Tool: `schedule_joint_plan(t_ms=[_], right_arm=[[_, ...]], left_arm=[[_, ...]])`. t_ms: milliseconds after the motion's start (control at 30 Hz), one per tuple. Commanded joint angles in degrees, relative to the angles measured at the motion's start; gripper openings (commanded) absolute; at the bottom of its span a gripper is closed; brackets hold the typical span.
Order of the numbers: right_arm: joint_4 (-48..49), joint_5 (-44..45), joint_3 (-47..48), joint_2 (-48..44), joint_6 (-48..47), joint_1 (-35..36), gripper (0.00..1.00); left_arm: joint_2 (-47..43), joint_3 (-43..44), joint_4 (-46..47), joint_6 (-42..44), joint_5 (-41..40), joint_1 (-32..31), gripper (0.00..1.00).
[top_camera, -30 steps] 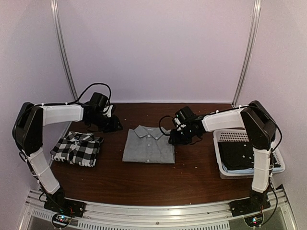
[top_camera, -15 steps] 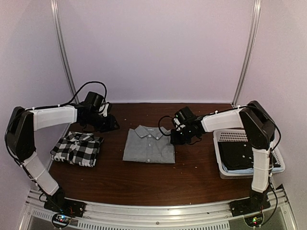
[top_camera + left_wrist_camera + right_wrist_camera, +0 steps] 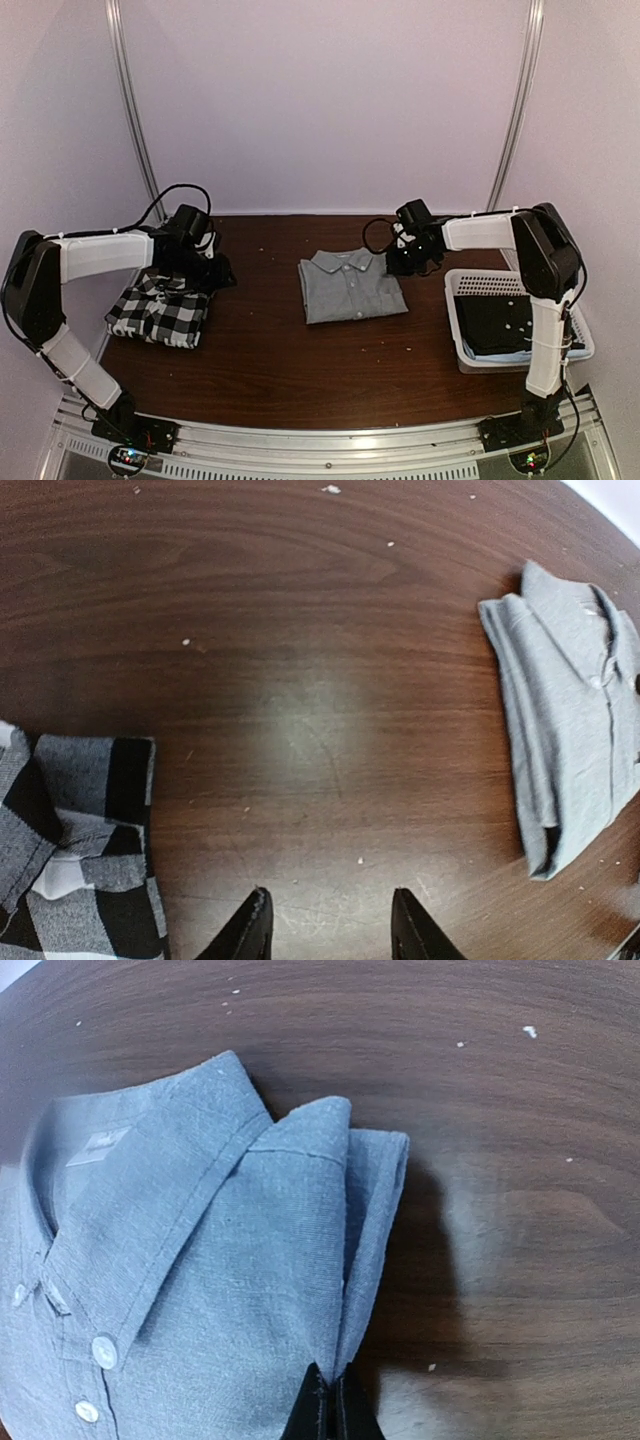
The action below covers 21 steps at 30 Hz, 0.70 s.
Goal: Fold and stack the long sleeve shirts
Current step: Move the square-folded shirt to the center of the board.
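Grey shirt [image 3: 352, 287] lies folded at the middle of the table [image 3: 280, 370] in the top view, the checked shirt [image 3: 160, 308] folded at left. The left wrist view shows the left gripper [image 3: 330, 935] spread open above bare wood between them. In the right wrist view, the right gripper [image 3: 328, 1405] is pinched tight on the grey shirt's folded edge.

Overhead view from my remote station: a dark brown wood-grain table [image 3: 300, 370] fills the lower field, enclosed by plain pale lilac walls [image 3: 320, 100] from 9 through 12 to 3 o'clock. Slim metal poles [image 3: 137, 120] rise at 10 and 2 o'clock, and an aluminium rail [image 3: 330, 440] edges the table at 6 o'clock. Soft light leaves a pale sheen [image 3: 300, 720] on the white-specked wood.
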Motion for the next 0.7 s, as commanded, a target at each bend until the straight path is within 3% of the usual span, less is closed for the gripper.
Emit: schedule_joint_plan(t_ms=[0, 200, 500, 667], right_arm=[[-2.4, 2.1, 1.7, 1.3, -3.6, -2.7, 0.00], [-1.7, 0.8, 1.6, 1.4, -4.9, -4.8, 0.00], [-0.7, -1.7, 1.4, 1.4, -5.4, -5.3, 0.00], [-0.5, -2.3, 0.9, 1.1, -5.8, -5.5, 0.00]], left_arm=[[-3.0, -2.5, -2.8, -3.8, -6.5, 0.4, 0.42], [-4.6, -4.7, -6.4, -6.1, -15.2, 0.4, 0.45], [0.6, -4.6, -7.4, -4.7, -19.7, 0.4, 0.48], [4.5, -2.9, -7.6, -3.4, -21.0, 0.4, 0.46]])
